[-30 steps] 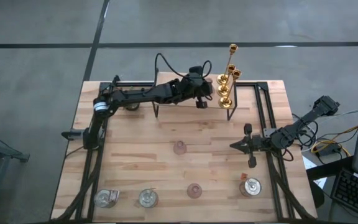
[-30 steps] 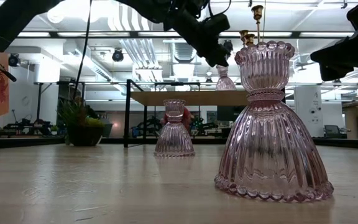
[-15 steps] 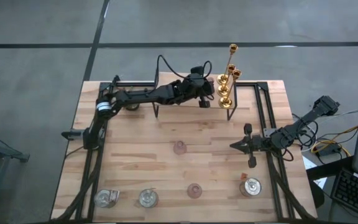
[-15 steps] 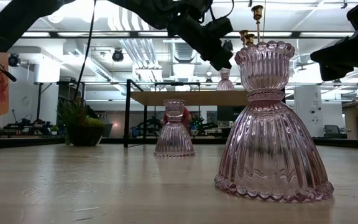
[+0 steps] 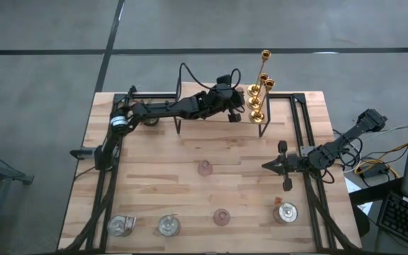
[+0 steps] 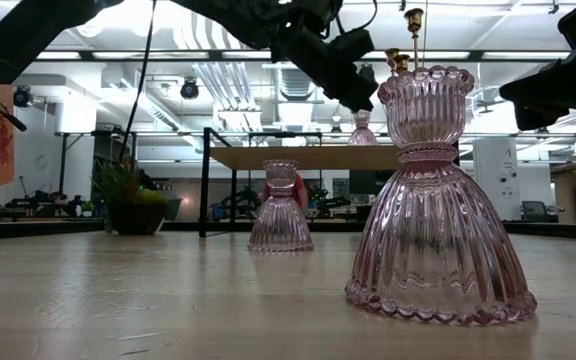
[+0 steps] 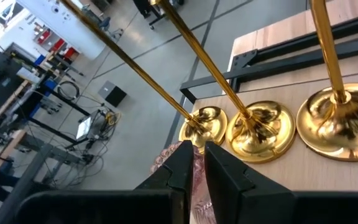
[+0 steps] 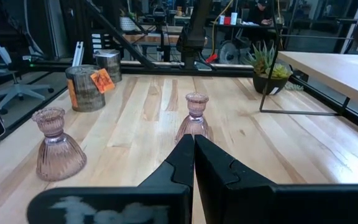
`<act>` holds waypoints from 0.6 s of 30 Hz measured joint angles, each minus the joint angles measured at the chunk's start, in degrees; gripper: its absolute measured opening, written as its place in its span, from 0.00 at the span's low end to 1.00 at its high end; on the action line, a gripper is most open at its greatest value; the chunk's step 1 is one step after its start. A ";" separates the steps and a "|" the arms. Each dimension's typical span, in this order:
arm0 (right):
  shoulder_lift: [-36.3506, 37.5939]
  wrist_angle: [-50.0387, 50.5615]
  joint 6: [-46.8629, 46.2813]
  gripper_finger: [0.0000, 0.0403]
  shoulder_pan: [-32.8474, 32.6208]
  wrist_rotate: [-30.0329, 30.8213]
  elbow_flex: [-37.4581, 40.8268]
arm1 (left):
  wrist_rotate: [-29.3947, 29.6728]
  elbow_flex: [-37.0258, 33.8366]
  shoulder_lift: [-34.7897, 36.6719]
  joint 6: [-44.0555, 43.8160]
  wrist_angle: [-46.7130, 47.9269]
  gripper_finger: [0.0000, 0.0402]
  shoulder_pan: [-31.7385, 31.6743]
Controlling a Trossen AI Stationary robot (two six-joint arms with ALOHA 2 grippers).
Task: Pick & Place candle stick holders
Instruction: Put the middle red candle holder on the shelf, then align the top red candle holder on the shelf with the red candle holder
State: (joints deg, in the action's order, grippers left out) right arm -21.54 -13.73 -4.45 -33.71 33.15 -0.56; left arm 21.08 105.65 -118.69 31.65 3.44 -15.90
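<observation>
Fingers [image 7: 229,180] of the left arm are drawn narrow on a pink holder [image 7: 196,177]. Its ribbed glass shows in the slim gap between them and spills out to one side. They carry it at the 12 o'clock end of the bench [image 5: 154,177], up by the raised shelf [image 6: 288,157].

Just to the 3 o'clock side of the held piece stand the three gold holders [image 5: 257,103], bases close together and tall stems rising past the wrist. I read the step in hand as the place: the pink one has been brought to join the gold row and is not yet let go. Whether its base touches the shelf I cannot tell.

The next move calls for bringing it down level and upright on bare shelf beside the nearest gold base. The grip should ease off only once the glass stands on its own — and the arm should keep off those thin stems, which look easy to topple.

Farther out, a second pink holder [image 5: 205,168] stands at the bench's centre and a third [image 5: 222,216] toward 6 o'clock. Three silver cups [image 5: 168,225] line the 6 o'clock edge, two toward 7 and one toward 5.

At 3 o'clock the right arm waits low, its fingers [image 8: 182,163] pressed together on nothing.
</observation>
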 joint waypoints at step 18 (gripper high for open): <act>0.00 1.35 -0.31 0.02 0.00 -0.07 0.02 | 0.02 0.50 3.15 -8.40 2.39 0.10 0.65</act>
State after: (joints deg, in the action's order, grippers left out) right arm -21.54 -12.38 -4.75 -33.71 33.08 -0.54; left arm 21.10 106.14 -115.55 23.25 5.83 -15.25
